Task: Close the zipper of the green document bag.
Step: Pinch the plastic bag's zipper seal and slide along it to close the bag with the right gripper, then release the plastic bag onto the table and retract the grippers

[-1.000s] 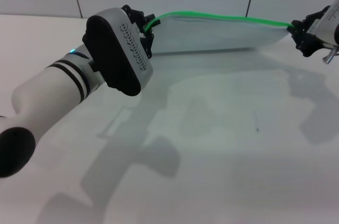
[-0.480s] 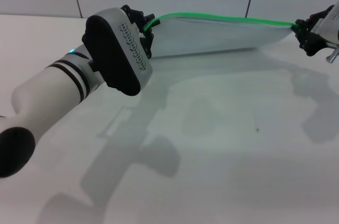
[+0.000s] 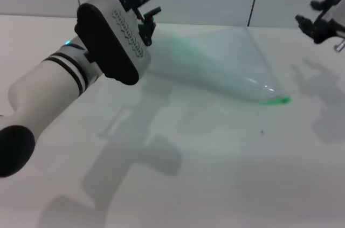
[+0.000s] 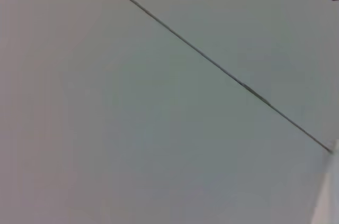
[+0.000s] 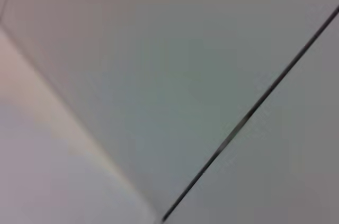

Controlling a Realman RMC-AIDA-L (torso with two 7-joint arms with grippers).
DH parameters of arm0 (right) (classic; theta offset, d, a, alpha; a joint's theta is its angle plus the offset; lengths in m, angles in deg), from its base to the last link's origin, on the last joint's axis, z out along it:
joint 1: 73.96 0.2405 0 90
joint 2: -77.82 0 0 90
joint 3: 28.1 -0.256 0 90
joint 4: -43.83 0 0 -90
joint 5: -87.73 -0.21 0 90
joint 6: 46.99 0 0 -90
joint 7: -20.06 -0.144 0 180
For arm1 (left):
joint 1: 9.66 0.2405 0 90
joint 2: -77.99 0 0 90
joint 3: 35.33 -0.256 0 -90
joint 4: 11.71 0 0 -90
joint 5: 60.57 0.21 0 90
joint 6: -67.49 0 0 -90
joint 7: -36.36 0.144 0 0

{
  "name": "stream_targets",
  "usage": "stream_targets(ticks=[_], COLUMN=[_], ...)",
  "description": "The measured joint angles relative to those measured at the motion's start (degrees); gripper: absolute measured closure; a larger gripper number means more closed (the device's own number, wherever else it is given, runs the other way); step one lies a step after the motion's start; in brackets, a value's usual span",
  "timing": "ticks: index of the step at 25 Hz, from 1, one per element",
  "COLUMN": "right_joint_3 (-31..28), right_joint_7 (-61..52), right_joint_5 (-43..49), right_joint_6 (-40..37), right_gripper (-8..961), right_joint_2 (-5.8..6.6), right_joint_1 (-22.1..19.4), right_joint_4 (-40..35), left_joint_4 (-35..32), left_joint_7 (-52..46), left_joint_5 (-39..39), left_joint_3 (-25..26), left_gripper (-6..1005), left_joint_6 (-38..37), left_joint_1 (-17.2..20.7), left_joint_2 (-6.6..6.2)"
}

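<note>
**Both grippers clear of the bag, which is still falling onto the table**

The green document bag (image 3: pixel 215 66) is dropping slanted towards the white table (image 3: pixel 215 174), well back from the robot, between the two arms. It reads as a pale, translucent blue-grey sheet, smeared as if in motion. One corner points toward the near right, and only there does a short bright green bit of the zipper (image 3: pixel 277 100) show; the slider cannot be made out, so whether the zip is shut cannot be told.

The left gripper (image 3: pixel 144 9) hangs above the bag's far-left end, fingers spread, holding nothing. The right gripper (image 3: pixel 312 20) sits off to the far right, well apart from the bag, fingers spread too. Judging by this, both arms have let go, likely with the zip run finished.
</note>
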Motion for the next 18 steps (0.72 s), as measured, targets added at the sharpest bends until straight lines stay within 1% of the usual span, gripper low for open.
stream_targets(ticks=[2,4,7,8,9,10,12,14,15,16,17,18], right_joint_3=[2.8,6.6,12.1,14.1,18.5,18.5,23.3,29.1,31.9,38.0,38.0,40.9], right_joint_7=[-0.9,-1.8,-2.1,-2.1,-2.0,-2.0,-2.1,-2.7,-3.7,-7.6,-7.6,-10.7], right_joint_5=[-1.8,-4.4,-8.8,-10.3,-14.3,-14.3,-17.8,-20.9,-21.9,-22.3,-22.3,-22.2], right_joint_6=[-3.1,-7.1,-12.6,-14.7,-21.5,-21.5,-29.5,-39.3,-44.4,-53.6,-53.6,-58.2], right_gripper=[651,564,433,411,389,368,324,280,258,237,215,193], right_joint_2=[-0.23,-0.09,0.05,0.05,0.06,0.06,0.1,0.08,0.08,0.15,0.15,0.15], right_joint_1=[-1.7,-3.2,-4.7,-5.1,-5.7,-5.7,-5.9,-5.7,-5.4,-4.3,-4.3,-3.6], right_joint_4=[-2.4,-3.9,-5.2,-5.6,-6.1,-6.1,-5.8,-4.7,-3.9,-1.5,-1.5,0.3], left_joint_4=[0.0,0.0,0.3,0.5,1.6,1.6,3.9,6.2,8.2,11.4,11.4,12.4], left_joint_7=[-0.1,-0.2,-0.4,-0.4,-1.0,-1.0,-3.5,-6.9,-10.4,-15.8,-15.8,-17.3], left_joint_5=[-1.7,-4.3,-10.7,-12.8,-17.8,-17.8,-20.8,-21.6,-21.7,-21.7,-21.7,-21.7], left_joint_3=[-0.3,-0.3,-0.6,-0.8,-1.9,-1.9,-3.8,-5.4,-6.7,-8.8,-8.8,-9.4], left_gripper=[820,739,618,578,553,529,479,430,406,381,356,332], left_joint_6=[-1.8,-3.8,-9.0,-10.8,-16.1,-16.1,-21.4,-25.4,-29.3,-35.5,-35.5,-37.3], left_joint_1=[0.0,0.1,0.1,0.1,-0.3,-0.3,-1.2,-1.9,-2.2,-2.5,-2.5,-2.6], left_joint_2=[0.05,0.08,0.03,0.01,-0.01,-0.01,-0.1,-0.11,-0.09,-0.06,-0.06,-0.06])
